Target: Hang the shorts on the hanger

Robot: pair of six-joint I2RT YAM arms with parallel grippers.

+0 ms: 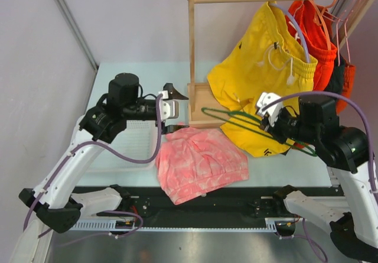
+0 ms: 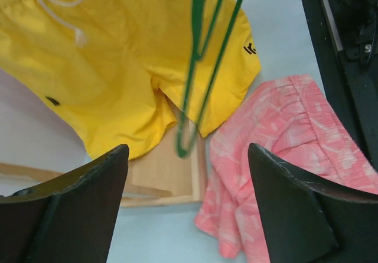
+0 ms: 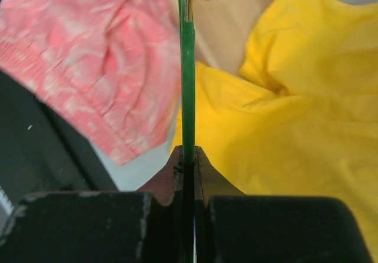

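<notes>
Shorts (image 1: 201,164) lie on the table (image 1: 147,74), not yet on the hanger (image 3: 187,85) your right gripper (image 3: 188,162) pinches tight, and your left gripper (image 2: 188,156) is wide apart.

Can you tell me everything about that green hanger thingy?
The hanger is thin and green, like bent wire, shaped as a long triangle. It is held up off the table, lying nearly level, with its rounded narrow end pointing toward the left arm. The right gripper has its jaws shut on the hanger's middle. It sits in front of the yellow shorts. Nothing hangs on it, and the pink shorts lie apart on the table.
</notes>
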